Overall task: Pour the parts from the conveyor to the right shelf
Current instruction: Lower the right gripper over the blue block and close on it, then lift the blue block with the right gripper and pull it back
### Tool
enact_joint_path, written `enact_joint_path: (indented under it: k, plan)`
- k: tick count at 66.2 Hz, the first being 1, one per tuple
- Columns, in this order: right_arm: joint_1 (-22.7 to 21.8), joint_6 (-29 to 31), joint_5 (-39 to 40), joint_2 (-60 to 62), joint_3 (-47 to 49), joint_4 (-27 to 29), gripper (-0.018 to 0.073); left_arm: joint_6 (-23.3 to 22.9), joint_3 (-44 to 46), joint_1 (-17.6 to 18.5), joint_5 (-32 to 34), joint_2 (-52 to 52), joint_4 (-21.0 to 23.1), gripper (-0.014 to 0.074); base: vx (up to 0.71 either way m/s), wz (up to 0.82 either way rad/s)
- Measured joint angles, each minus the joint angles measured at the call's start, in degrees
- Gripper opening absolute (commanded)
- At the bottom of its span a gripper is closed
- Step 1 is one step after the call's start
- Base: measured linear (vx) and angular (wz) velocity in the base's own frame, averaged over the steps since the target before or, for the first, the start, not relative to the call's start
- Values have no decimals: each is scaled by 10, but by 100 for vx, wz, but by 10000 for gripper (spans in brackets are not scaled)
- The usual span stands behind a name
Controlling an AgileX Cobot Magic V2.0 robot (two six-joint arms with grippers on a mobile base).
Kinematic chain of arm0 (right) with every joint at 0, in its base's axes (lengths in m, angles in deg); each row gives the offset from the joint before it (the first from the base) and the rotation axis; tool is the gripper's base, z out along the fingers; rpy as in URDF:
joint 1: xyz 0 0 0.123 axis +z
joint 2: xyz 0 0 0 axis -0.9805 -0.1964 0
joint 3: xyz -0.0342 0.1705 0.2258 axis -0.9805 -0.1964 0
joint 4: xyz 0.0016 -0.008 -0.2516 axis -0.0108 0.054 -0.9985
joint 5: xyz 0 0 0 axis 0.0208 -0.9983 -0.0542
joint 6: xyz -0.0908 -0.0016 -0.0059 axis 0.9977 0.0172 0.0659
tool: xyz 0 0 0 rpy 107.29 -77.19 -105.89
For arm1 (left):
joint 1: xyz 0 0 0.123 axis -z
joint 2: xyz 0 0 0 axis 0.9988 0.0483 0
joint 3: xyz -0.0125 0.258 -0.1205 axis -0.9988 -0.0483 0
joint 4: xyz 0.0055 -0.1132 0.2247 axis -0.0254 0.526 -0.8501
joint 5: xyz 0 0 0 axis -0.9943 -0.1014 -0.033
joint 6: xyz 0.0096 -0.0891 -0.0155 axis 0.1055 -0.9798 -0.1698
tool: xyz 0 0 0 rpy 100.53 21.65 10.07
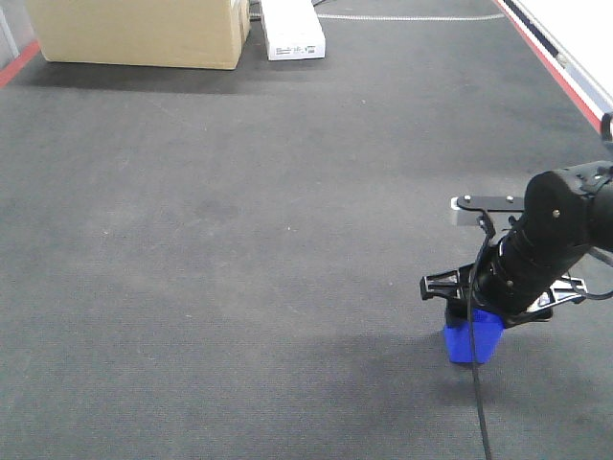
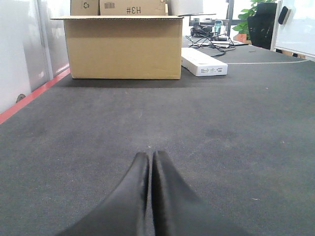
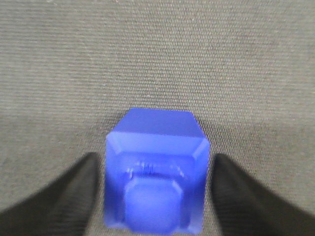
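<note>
One bright blue part (image 1: 472,337) stands on the dark grey conveyor (image 1: 239,249) at the near right. My right gripper (image 1: 475,314) hangs over it from above. In the right wrist view the part (image 3: 155,147) fills the space between the two black fingers (image 3: 74,196), stud end toward the camera. A thin strip of belt shows on each side, so the right gripper (image 3: 155,160) is open around it. My left gripper (image 2: 150,155) is shut on nothing, held level well above bare belt (image 2: 221,147). The right shelf is out of view.
A large cardboard box (image 1: 144,34) sits at the far left of the belt, and a flat white box (image 1: 292,29) lies beside it. Red stripes (image 1: 551,62) run along the belt's borders. The same cardboard box (image 2: 123,46) and white box (image 2: 204,61) lie ahead of the left wrist.
</note>
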Motion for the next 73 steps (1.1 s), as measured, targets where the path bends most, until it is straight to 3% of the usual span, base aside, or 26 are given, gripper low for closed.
enact_joint_path:
  k: [13, 34, 44, 54, 73]
  plan:
    - [0, 0, 1, 1, 0, 0, -17, 0, 0, 0, 0, 0, 0, -6, 0, 0]
    - [0, 0, 18, 120, 0, -13, -8, 0, 0, 0, 0, 0, 0, -6, 0, 0]
    - [0, -8, 23, 194, -5, -54, -5, 0, 0, 0, 0, 0, 0, -6, 0, 0]
    - [0, -57, 68, 287, -72, -110, -4, 0, 0, 0, 0, 0, 0, -6, 0, 0]
    - [0, -67, 106, 466, -203, -126, -4, 0, 0, 0, 0, 0, 0, -6, 0, 0]
